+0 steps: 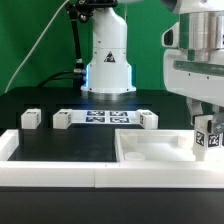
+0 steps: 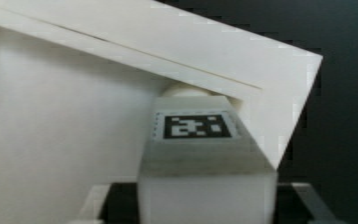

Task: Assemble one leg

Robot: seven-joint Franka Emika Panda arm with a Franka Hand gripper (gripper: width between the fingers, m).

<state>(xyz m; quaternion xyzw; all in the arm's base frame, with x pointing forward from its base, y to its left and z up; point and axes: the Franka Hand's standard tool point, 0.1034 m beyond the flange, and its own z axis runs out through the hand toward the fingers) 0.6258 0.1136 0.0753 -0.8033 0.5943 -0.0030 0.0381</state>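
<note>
Here, leg [image 1: 206, 139] within gripper [image 1: 205, 127], over tray [image 1: 140, 150].

Both pictures are rendered small and soft, with fine detail lost. In the exterior view, even, bright overhead light is seen; the white border walls [image 1: 60, 165] are nearly washed out toward 6 o'clock, while the black table [image 1: 60, 138] is kept matte and without glare. A bluish glow is shown on the arm's base [image 1: 107, 72] near 12 o'clock. In the wrist view, the tray-like piece [image 2: 87, 120] is dull grey-white and blurred, and only the marker tag [image 2: 195, 125] is kept fairly sharp.
</note>
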